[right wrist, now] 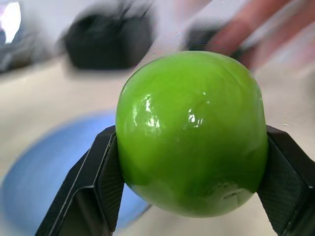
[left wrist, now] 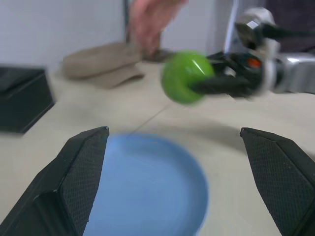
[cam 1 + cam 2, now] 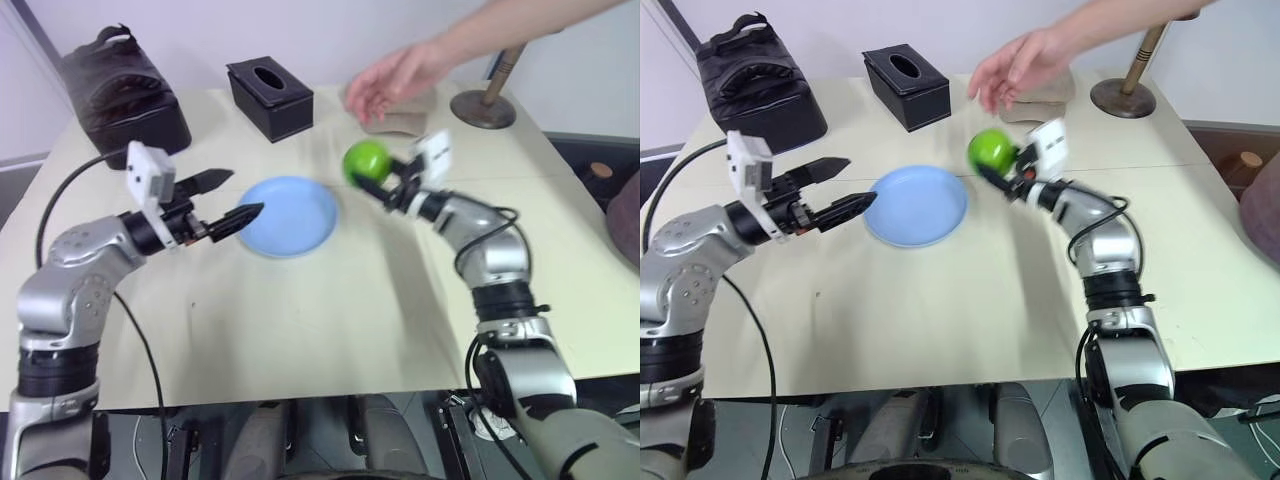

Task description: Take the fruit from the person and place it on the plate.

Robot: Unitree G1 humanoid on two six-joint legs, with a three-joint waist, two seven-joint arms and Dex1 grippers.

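From my head cameras, I see a pale table (image 3: 300,320). My right gripper (image 3: 372,178) holds the green apple (image 3: 365,160) tight between its two black fingers. The apple is up in the air, just past the right edge of the blue plate (image 3: 290,215). The plate lies flat on the table and has nothing in it. A person's hand (image 3: 395,75) is open above and behind the apple, and it is not touching it. My left gripper (image 3: 228,200) is at the left side of the plate with its fingers spread wide and nothing between them. Farther back I see a black tissue box (image 3: 270,97), a black bag (image 3: 125,95), a beige cap (image 3: 395,118) and a round wooden stand (image 3: 483,105).

From my left wrist, my two fingers (image 2: 78,177) stand wide apart. The plate (image 2: 147,191) lies between them, bare. Beyond it my right gripper holds the apple (image 2: 184,76) above the table. The hand (image 2: 150,19) is behind it, over the cap (image 2: 101,64).

From my right wrist, the apple (image 1: 192,132) sits snug between my fingers (image 1: 98,182). The plate (image 1: 54,172) is lower down and off to one side of it, with nothing on it.
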